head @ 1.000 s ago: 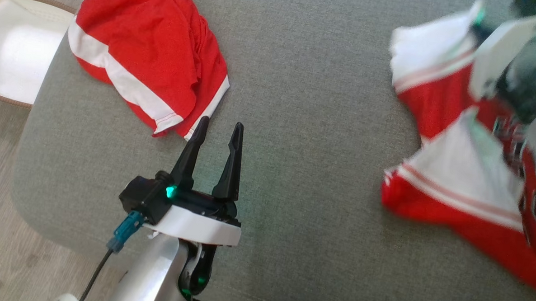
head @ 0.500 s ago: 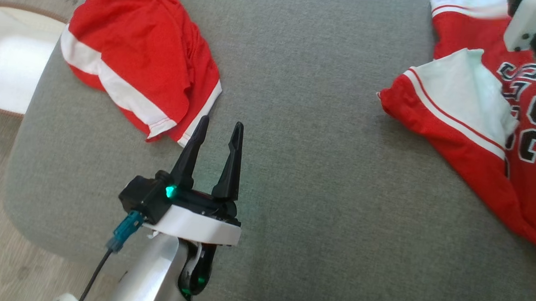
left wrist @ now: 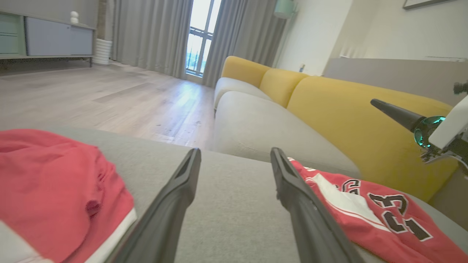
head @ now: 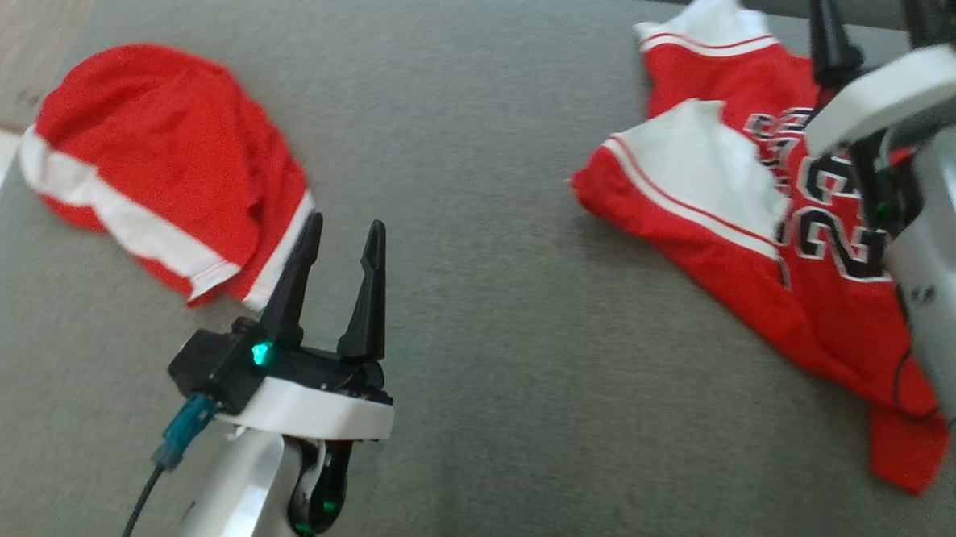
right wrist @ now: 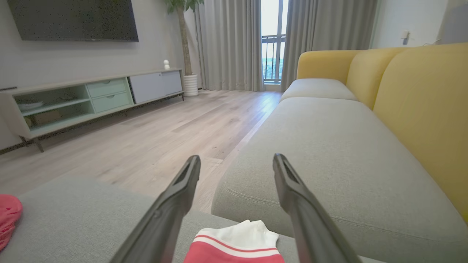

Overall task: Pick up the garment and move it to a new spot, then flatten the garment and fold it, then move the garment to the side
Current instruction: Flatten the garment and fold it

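Nearest: L gripper [head: 345, 222], fingers spread wide, empty, over grey seat cushion [head: 482, 357]. Tips at edge of red shorts [head: 152, 157] w/ white trim, bunched at L end; contact unclear.

Mid: jersey [head: 769, 249] on R part of same cushion, well apart from shorts. Red, w/ white panel flipped over it, black-and-white digits partly covered. Crumpled, not flat.

Farther: R gripper [head: 867, 31] above jersey's far end, fingers apart, pinching nothing. White-trimmed edge lies below & btwn them in R wrist view. Beyond: yellow backrest [right wrist: 420, 109].

Step in hand, prob.: jersey set down at new spot, flattening next. To do it well:
- Take two edges far apart, one per gripper.
- Pinch a single layer only.
- Pull outward & low along cushion so cloth slides rather than lifts.
- Unfold white flap first, else crease gets pressed in.
- Keep clear of shorts.

Orientation: long axis diagonal in head view, from far centre-R down to near R corner. White-trimmed end points away toward grey sofa seat, plain red tail toward robot. Neck vs hem: can't tell.
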Motion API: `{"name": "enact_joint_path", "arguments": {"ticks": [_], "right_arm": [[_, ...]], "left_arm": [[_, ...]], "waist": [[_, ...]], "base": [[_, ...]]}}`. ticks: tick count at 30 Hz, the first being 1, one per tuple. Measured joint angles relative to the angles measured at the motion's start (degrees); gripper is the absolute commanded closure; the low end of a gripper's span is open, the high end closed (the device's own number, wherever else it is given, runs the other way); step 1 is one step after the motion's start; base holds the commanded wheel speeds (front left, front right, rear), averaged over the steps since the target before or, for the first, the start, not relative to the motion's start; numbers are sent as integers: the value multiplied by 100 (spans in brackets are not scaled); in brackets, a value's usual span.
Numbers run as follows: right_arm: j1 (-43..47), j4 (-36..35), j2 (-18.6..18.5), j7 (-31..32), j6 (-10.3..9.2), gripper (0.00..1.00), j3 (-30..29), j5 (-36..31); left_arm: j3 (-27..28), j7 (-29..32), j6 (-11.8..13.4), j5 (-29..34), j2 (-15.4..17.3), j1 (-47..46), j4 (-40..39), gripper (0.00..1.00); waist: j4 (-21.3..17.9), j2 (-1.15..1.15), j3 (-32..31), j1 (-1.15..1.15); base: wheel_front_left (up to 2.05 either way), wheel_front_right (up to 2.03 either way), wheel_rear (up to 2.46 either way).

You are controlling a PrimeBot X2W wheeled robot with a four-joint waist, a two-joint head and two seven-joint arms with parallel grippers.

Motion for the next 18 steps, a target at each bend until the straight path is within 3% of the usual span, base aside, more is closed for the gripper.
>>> {"name": "enact_joint_path", "arguments": {"ticks": [4,8,14,18], "right_arm": [[782,-779,85,-55,0,0,-375,11],[1962,-1884,310,-55,0,0,-1068,-535],[4016,-3315,1190,-62,0,0,-2048,-1389],[4844,-3983,1370,-63,0,0,-2375,-1618]], "left_arm": [[142,-9,-46,69,0,63,-137,0],[187,-24,-66,98,1,71,-196,0],[294,-24,-138,225,1,278,-166,0],[334,-24,-156,275,2,368,-104,0]], "waist": [[-367,0,-172,0],[-707,0,-317,0],[-1088,0,-491,0],[-1231,0,-588,-1]], "base": [[0,0,0],[0,0,0],[0,0,0],[0,0,0]]}}
